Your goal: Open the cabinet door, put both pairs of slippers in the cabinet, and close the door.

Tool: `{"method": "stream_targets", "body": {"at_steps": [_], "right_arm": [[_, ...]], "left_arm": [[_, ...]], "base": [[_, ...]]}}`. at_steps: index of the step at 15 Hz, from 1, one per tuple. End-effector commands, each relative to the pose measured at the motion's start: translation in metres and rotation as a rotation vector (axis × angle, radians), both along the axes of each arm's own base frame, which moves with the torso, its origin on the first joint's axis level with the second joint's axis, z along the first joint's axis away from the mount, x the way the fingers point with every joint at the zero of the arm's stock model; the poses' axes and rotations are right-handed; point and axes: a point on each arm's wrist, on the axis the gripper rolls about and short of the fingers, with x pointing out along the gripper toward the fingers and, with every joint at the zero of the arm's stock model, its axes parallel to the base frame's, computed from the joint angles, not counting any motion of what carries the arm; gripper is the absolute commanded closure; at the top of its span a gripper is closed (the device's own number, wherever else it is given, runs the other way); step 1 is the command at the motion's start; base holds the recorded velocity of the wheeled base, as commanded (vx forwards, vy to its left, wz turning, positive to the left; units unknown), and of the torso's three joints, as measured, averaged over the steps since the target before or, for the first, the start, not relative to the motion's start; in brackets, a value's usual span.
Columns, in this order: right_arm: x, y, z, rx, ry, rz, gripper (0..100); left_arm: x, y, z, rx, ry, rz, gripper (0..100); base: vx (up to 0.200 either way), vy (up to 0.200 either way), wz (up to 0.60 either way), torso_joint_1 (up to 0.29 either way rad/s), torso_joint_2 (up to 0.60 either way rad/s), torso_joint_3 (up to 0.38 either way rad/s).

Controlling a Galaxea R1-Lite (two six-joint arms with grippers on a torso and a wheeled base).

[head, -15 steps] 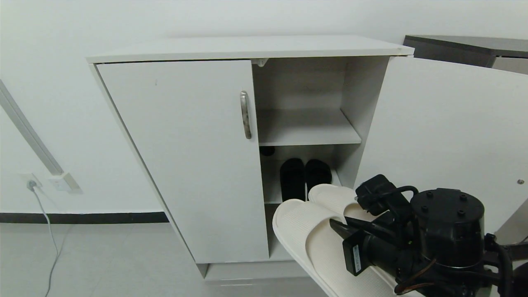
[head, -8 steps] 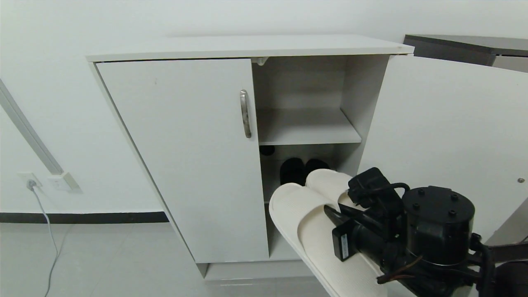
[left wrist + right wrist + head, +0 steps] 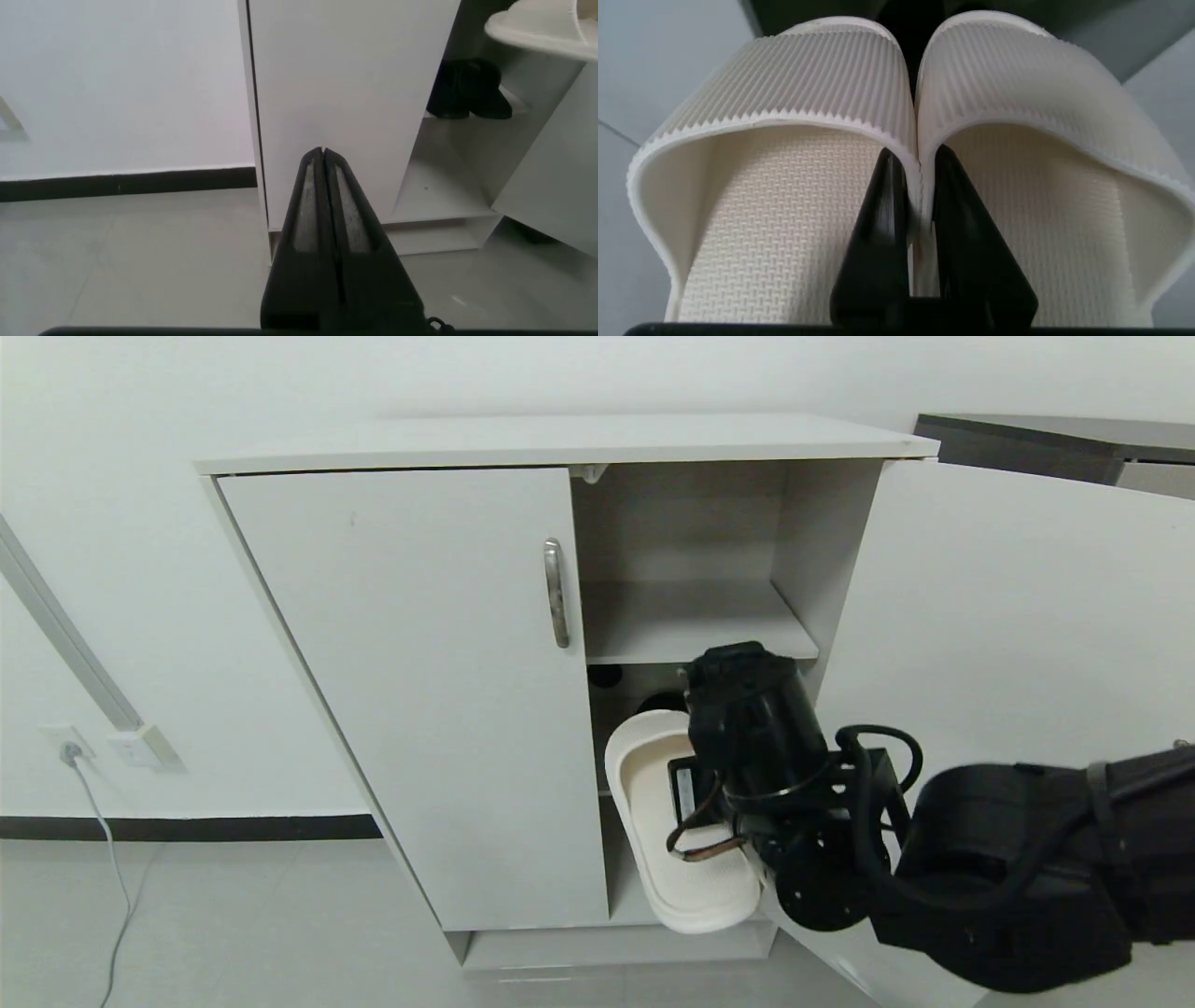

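The white cabinet [image 3: 560, 439] has its left door [image 3: 411, 691] closed and its right door [image 3: 1008, 616] swung open. My right gripper [image 3: 913, 163] is shut on the touching inner edges of the pair of white slippers [image 3: 785, 187]. It holds the white slippers [image 3: 672, 840] tilted, toes up, in the cabinet's opening below the upper shelf [image 3: 695, 625]. A pair of black slippers [image 3: 472, 89] lies on the middle shelf inside, with the white slippers [image 3: 547, 28] above it. My left gripper [image 3: 322, 154] is shut and empty, low above the floor before the closed left door.
A metal handle [image 3: 555, 593] runs down the closed door's right edge. A wall socket with a cable [image 3: 70, 751] is on the wall to the left. A grey cabinet top [image 3: 1055, 434] shows behind the open door. Bare tiled floor [image 3: 233, 924] lies before the cabinet.
My right arm has moved forward to the cabinet and turned, carrying the white slippers from in front of the opening into it. They now cover the black slippers in the head view.
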Motion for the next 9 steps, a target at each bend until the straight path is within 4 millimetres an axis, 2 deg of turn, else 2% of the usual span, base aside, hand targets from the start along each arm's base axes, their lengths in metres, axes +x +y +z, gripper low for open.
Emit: {"method": "stream_targets", "body": {"at_steps": [1,2,4,9], "right_arm": [[-0.003,0.000,0.053,0.098,-0.024,-0.065,100],[-0.003,0.000,0.061,0.108,-0.044,-0.059,100],[0.002,0.002,0.063,0.120,-0.082,-0.060,100],[0.008,0.002,0.046,0.105,-0.086,-0.067,100]], "left_arm": [[0.000,0.000,0.000,0.000,0.001,0.000,100],[0.000,0.000,0.000,0.000,0.001,0.000,100],[0.000,0.000,0.000,0.002,0.001,0.000,100],[0.000,0.000,0.000,0.000,0.001,0.000,100]], "base": [[0.000,0.000,0.00,0.000,0.00,0.000],[0.000,0.000,0.00,0.000,0.00,0.000],[0.000,0.000,0.00,0.000,0.00,0.000],[0.000,0.000,0.00,0.000,0.00,0.000]]}}
